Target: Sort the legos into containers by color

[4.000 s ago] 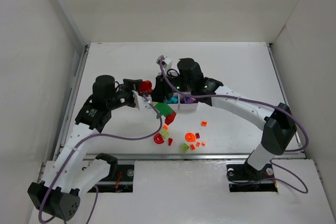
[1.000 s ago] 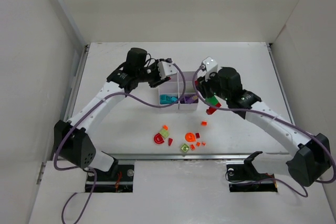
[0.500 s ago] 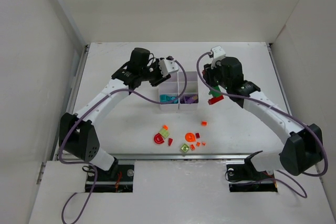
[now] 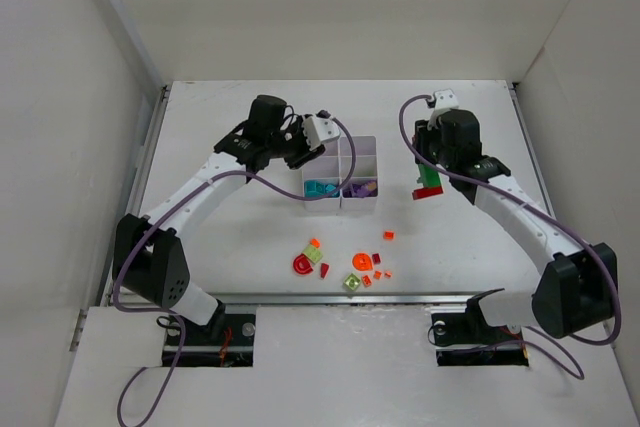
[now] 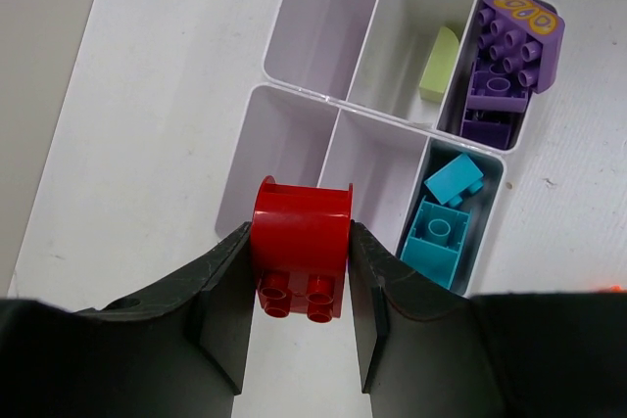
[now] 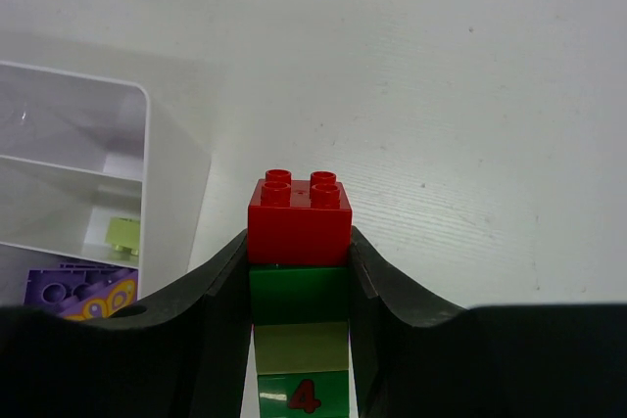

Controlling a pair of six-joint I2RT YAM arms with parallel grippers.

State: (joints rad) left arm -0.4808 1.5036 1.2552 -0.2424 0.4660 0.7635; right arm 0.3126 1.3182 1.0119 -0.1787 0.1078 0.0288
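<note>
Brick [image 5: 302, 242]: red, rnd top, glossy plstc

Right wrist view: the brick stack [image 6: 300, 296] is cut off by the bottom edge, the containers [image 6: 174, 193] by the left edge. Left wrist view: the fingers [image 5: 220, 310] cover both side faces of the red brick [image 5: 302, 232]. Top view: the loose legos [image 4: 361, 261] are too small to identify by shape.

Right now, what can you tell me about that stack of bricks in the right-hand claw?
The stack is glossy plastic bricks pressed together in a column: a red one with four round studs at the far end, then dark green, lime green and a green one printed with a red 4. The right gripper clamps its sides between both fingers, over the white table, beside the white organiser and clear of it.
</note>
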